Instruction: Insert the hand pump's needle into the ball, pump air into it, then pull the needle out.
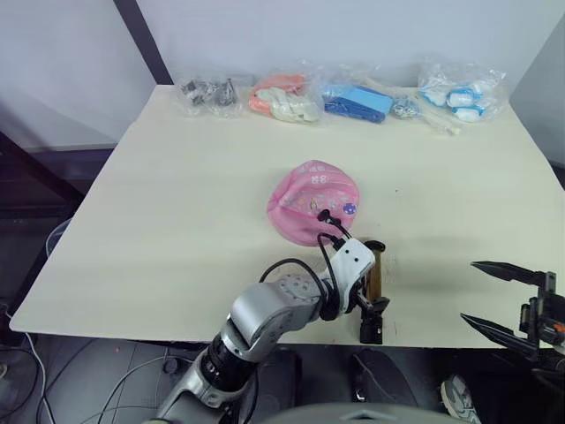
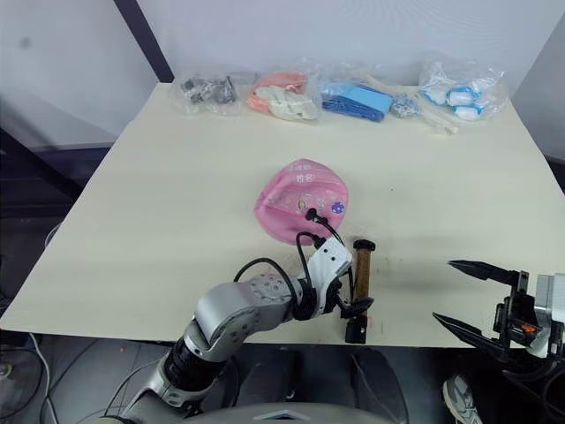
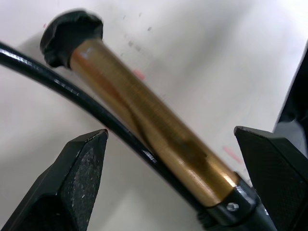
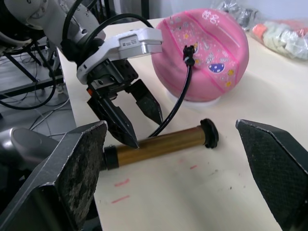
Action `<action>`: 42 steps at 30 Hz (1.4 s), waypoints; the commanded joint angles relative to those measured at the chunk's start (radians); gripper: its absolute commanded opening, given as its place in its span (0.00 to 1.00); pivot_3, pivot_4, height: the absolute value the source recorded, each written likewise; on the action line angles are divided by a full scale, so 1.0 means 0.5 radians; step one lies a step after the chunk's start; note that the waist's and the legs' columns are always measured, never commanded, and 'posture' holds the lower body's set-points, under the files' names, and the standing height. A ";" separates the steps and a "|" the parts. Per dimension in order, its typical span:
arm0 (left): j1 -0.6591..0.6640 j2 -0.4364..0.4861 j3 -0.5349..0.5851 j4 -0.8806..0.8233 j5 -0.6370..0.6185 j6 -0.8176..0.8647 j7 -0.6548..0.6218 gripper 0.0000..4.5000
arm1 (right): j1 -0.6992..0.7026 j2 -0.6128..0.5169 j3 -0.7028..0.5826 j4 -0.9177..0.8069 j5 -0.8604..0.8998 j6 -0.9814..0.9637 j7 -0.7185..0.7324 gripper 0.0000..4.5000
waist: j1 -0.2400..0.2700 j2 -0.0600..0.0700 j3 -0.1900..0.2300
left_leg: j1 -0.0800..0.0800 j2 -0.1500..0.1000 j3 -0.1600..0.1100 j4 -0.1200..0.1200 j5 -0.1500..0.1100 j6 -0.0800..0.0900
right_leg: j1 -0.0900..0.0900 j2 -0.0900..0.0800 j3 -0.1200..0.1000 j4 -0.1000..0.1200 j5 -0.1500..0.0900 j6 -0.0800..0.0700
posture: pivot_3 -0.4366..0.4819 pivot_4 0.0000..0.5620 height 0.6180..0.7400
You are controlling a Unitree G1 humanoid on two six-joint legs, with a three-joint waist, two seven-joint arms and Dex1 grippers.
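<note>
Right wrist view: the pump [image 4: 161, 143] is straddled by the wide-open left end effector [image 4: 129, 115]; the hose [image 4: 179, 103] could be pinched, tugging the needle [image 4: 188, 52] from the ball [image 4: 211, 53].

Pale table [image 1: 177, 221], ball [image 1: 311, 199], hand pump [image 4: 161, 142], bagged items [image 1: 357, 100] along far edge

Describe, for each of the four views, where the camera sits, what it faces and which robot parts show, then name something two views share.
Left eye: head, looking down at the table, left tool.
Right eye: same head, same scene, right tool.
Left wrist: open fingers straddling the hand pump.
Right wrist: open fingers facing the ball.
Shared: pump and hose, in both wrist views.
</note>
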 commanded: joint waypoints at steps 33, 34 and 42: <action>-0.148 -0.069 -0.192 0.222 0.267 0.084 -0.060 0.99 | 0.039 -0.030 -0.043 0.071 0.001 -0.163 0.047 1.00 | 0.001 0.000 0.000 | 0.001 0.000 0.001 0.000 0.000 -0.001 | 0.000 0.000 0.001 0.000 0.000 0.000 | 0.48 0.27 1.00; -0.149 -0.059 -0.194 0.220 0.272 0.081 -0.068 0.99 | 0.037 -0.030 -0.044 0.072 0.001 -0.165 0.046 1.00 | 0.001 0.000 0.000 | 0.001 0.000 0.001 0.000 0.000 -0.001 | 0.000 0.000 0.001 0.000 0.000 0.000 | 0.48 0.27 1.00; -0.162 0.020 -0.197 0.214 0.289 0.045 -0.124 0.53 | 0.023 -0.020 -0.031 0.084 -0.006 -0.176 0.045 1.00 | 0.001 0.000 -0.001 | 0.003 0.001 0.001 0.000 0.000 -0.001 | 0.002 0.000 0.002 0.001 0.000 0.000 | 0.48 0.27 1.00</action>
